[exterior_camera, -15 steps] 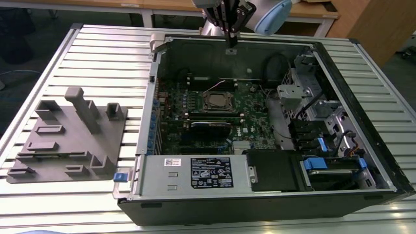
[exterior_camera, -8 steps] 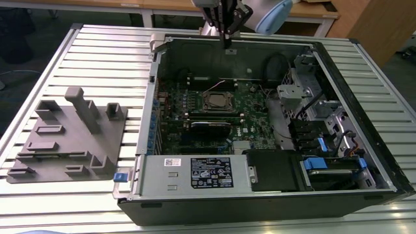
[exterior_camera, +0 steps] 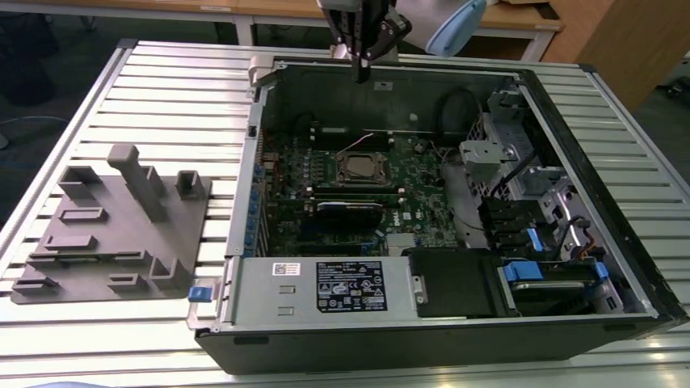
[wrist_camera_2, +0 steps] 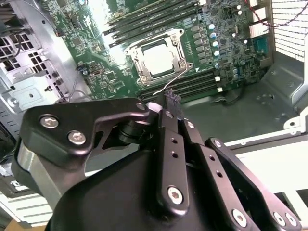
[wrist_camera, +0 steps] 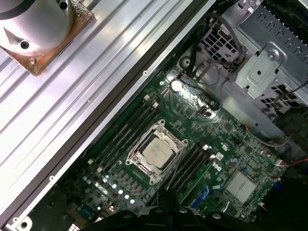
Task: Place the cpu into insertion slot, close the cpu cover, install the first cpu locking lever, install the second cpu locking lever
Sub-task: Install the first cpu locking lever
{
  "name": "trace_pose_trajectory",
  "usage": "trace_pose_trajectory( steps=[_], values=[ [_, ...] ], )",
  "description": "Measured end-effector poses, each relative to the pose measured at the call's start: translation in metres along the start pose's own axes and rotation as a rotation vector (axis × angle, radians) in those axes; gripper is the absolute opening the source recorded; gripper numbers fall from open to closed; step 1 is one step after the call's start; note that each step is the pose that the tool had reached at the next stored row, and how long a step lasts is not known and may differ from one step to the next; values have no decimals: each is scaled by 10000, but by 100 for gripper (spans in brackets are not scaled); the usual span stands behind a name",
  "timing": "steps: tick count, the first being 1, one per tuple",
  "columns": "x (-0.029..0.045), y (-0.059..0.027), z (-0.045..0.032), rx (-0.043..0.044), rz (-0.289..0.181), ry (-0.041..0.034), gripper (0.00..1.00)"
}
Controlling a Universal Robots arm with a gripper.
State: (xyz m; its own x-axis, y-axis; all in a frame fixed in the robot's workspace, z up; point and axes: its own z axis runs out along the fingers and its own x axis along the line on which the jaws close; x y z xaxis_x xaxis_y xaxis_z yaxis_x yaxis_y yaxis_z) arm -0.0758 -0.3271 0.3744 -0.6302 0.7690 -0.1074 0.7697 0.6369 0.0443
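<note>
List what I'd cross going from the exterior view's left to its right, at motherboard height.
Grey fixture block → case's left wall → cpu → silver drive cage → case's right wall. The claw hangs over the cpu's column, so it is left out of the order.

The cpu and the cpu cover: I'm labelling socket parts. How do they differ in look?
The cpu is a solid square with a dull grey top; the cpu cover is a thin, brighter frame with a large window. The cpu sits in the middle; the cpu cover rings it and is wider. Both are silvery and lie flat on the green motherboard.
</note>
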Motion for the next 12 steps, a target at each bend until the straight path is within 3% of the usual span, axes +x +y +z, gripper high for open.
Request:
trace_pose_trajectory(
  steps=[6,12],
  values=[
    [-7,11,5,69,-6,56,11],
    [-70,88,44,232,-36,160,11]
  ],
)
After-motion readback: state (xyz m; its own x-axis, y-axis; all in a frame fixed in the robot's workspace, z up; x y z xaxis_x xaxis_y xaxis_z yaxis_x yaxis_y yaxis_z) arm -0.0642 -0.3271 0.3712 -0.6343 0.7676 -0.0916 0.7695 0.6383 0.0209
